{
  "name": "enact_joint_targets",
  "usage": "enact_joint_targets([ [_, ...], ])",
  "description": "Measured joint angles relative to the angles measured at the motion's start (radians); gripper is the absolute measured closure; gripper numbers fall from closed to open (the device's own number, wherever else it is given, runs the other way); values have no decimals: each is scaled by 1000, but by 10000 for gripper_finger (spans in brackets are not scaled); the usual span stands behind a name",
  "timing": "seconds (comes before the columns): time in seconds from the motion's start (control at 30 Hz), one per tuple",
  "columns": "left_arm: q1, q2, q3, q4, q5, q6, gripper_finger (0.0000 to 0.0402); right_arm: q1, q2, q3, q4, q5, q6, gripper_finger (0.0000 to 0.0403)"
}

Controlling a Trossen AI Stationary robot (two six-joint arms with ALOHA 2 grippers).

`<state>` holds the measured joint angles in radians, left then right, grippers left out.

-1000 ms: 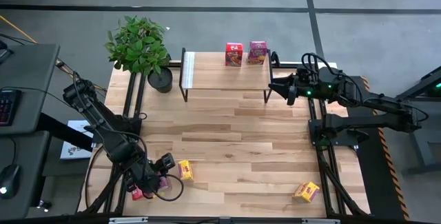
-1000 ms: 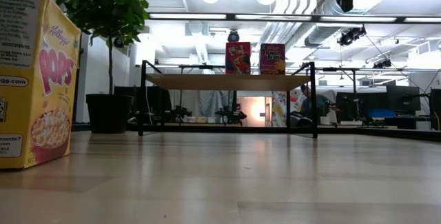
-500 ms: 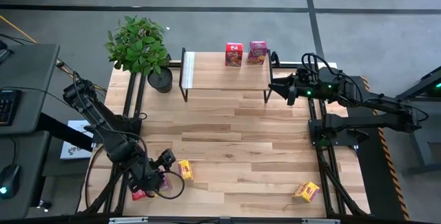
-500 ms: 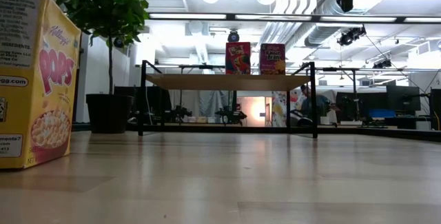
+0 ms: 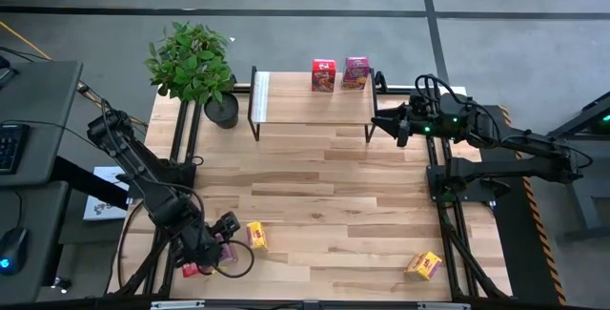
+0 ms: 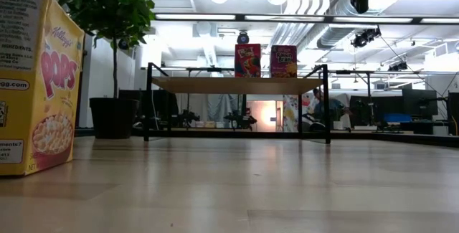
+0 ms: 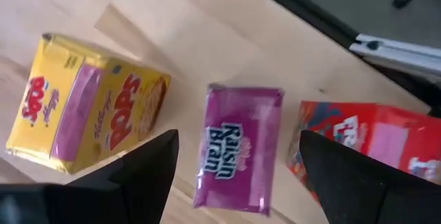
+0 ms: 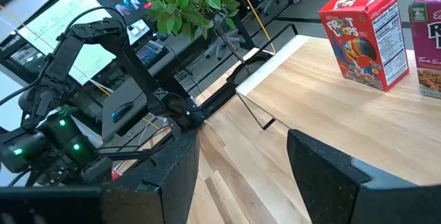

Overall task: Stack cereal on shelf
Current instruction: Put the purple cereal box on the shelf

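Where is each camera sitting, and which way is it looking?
High view: above the table, looking straight down; shows both arms, the left gripper and right gripper.
Low view: at tabletop height, looking level across to the shelf; no arm shows.
Left wrist view: on the left arm, looking down past its open fingers at the Raisin Bran box.
Right wrist view: on the right arm, looking over the shelf toward the left arm.
Shared: high and low views both show the red box on the shelf.
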<state>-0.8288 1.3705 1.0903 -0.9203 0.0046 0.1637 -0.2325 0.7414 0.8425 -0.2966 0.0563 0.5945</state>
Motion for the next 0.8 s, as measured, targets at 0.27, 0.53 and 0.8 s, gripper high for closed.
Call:
enact_joint_targets([
  [0.27,4,0,-30,2,11,23,108,0,0,0,0,3,0,190],
  [0.53,5,17,-31,5,13,124,108,0,0,0,-10,25,0,190],
  [0.8,13,92,-31,9,18,132,108,0,0,0,-17,27,0,190],
])
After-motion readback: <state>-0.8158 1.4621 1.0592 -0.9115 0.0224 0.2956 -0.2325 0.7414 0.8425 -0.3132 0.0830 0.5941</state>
